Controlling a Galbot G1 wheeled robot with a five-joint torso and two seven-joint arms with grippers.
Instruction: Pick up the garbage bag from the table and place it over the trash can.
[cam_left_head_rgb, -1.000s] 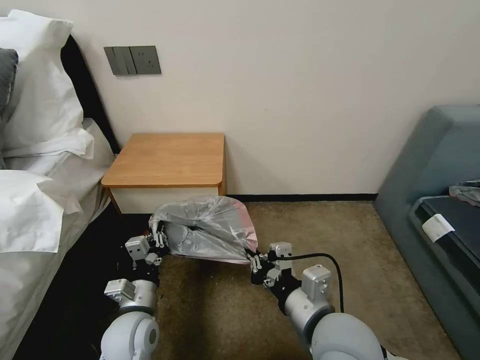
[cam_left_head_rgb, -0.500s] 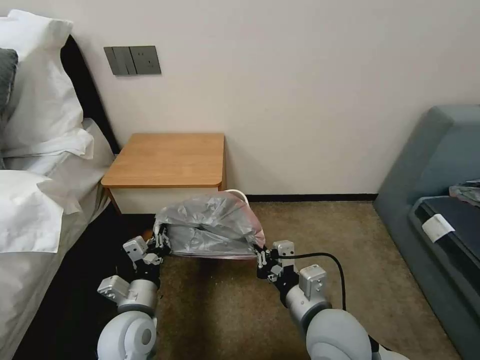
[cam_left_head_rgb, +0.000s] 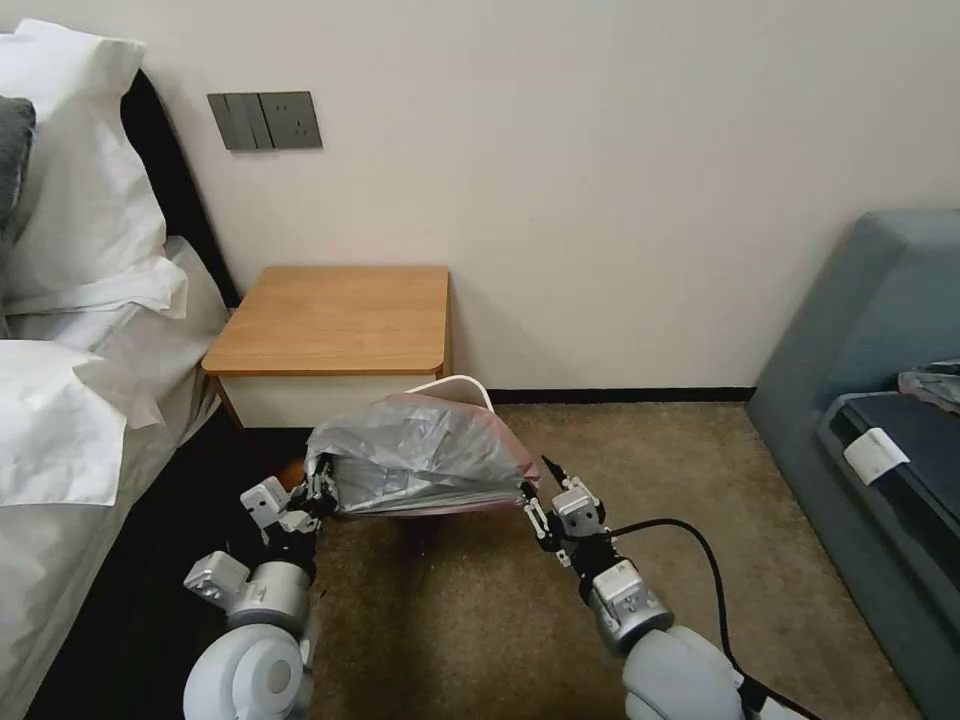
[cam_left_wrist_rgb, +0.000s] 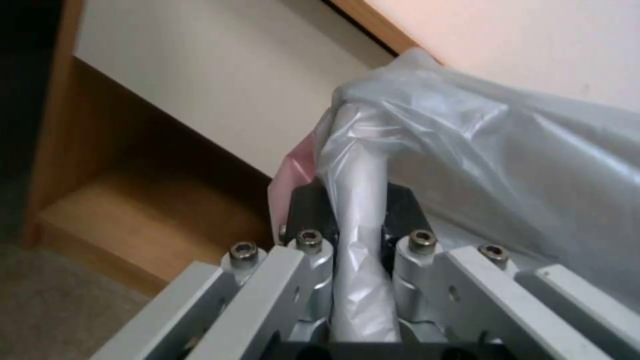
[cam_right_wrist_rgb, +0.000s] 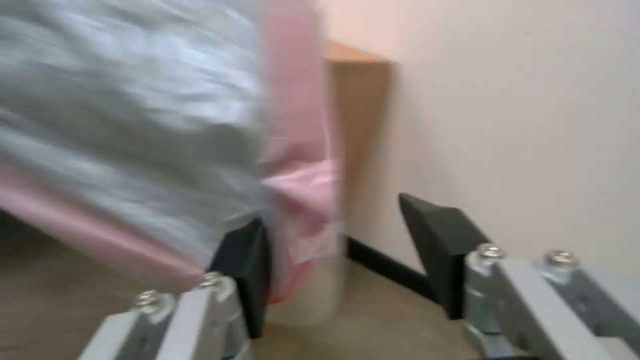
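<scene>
Looking at where this could slip: the garbage bag (cam_left_head_rgb: 420, 455) is draped over the trash can (cam_left_head_rgb: 462, 384) on the carpet in front of the table (cam_left_head_rgb: 335, 318), with only a curve of cream rim poking out at the back. The left gripper (cam_left_head_rgb: 318, 490) is pinching a twisted fold of the bag's edge, and the left wrist view shows plastic bunched tight between its jaws. The right gripper (cam_left_head_rgb: 532, 492) has its jaws spread; the pink hem (cam_right_wrist_rgb: 297, 150) lies against one finger, nothing clamped.

So that side is loose. My guess is the thin film could spring back off the rim there, or the left side drags the whole thing off if it pulls away while clamped.

Clutter-wise, the table sits right behind the bin, the bed (cam_left_head_rgb: 70, 420) is close on the left, and a blue-grey sofa (cam_left_head_rgb: 870, 400) stands well off to the right. The right arm's cable (cam_left_head_rgb: 700, 560) loops nearby but clear of the bag.
</scene>
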